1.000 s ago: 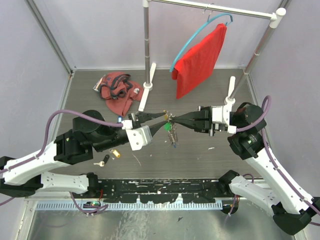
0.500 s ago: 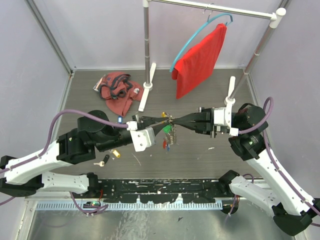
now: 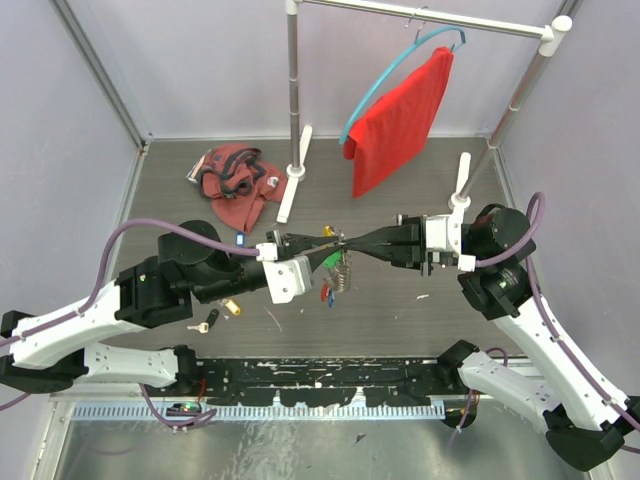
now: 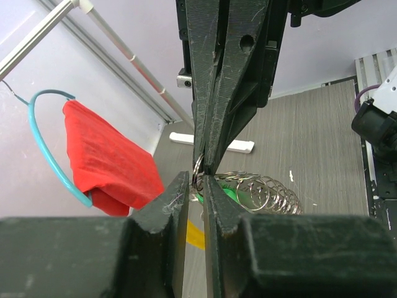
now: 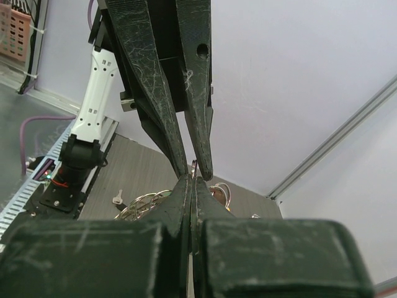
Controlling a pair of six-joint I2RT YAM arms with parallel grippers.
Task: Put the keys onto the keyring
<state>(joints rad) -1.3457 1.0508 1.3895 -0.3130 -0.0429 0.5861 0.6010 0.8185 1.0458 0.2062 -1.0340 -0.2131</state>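
We have the keyring (image 4: 197,176) pinched in the right gripper (image 3: 347,241) with several keys (image 3: 328,292) hanging, the left gripper (image 3: 329,240) narrow around it, grip unclear, and loose keys (image 3: 232,307) left to thread.

Shiny metal keyring (image 4: 259,192) — matt plastic fingers (image 4: 162,208)

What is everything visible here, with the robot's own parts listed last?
keyring: one, silver, mid-air between both tools
hanging keys: at least three, green, red, blue heads, under the keyring
loose keys: two, yellow and black heads, table, near left
cloth: one, red, on the hanger
hanger: one, teal, on the rack
rack: one, silver, white feet, far side
crumpled cloth: one, red, far left
left tool: one, black, tips at keyring
right tool: one, black, shut on keyring
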